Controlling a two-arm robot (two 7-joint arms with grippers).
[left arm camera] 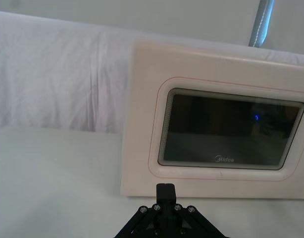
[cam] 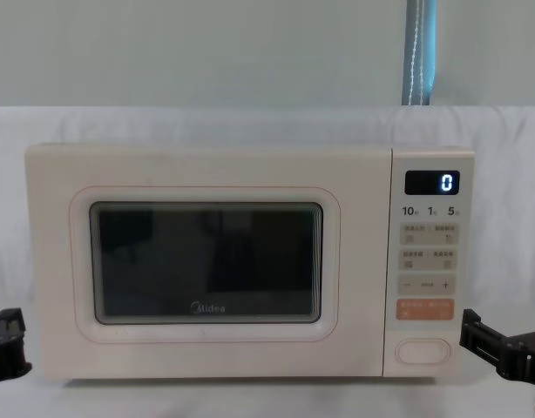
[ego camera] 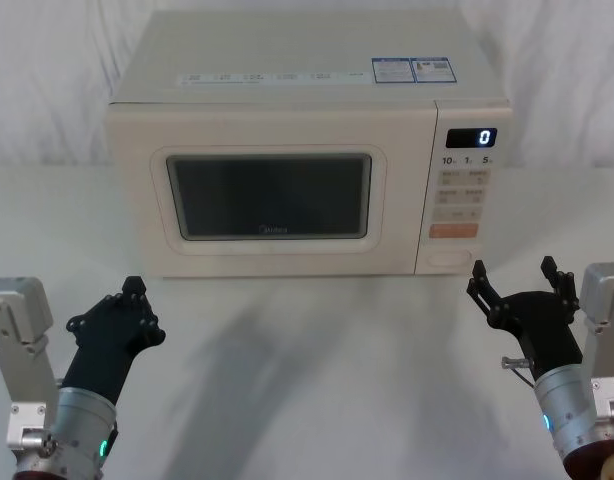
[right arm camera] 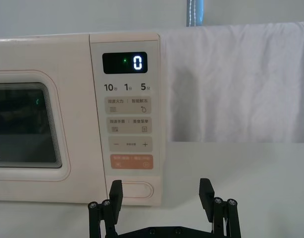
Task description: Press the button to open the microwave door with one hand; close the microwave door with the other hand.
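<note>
1. While the microwave door [ego camera: 267, 195] is flush shut, the right gripper [ego camera: 515, 280] hovers with its jaws spread wide and holding nothing, near the table's [ego camera: 317, 380] right edge.
2. The button [right arm camera: 136, 190] lies straight ahead of those jaws and slightly toward the left finger, low on the control panel [cam: 429, 261] under the orange key [right arm camera: 132, 161]; its long axis runs level.
3. The right gripper is clearly the nearer one for the press, I judge.
4. The left gripper [ego camera: 125, 310] has its fingers drawn together and empty, near the table's left edge, facing the door's left part.
5. The microwave [ego camera: 307, 80] stands at the table's back edge.
</note>
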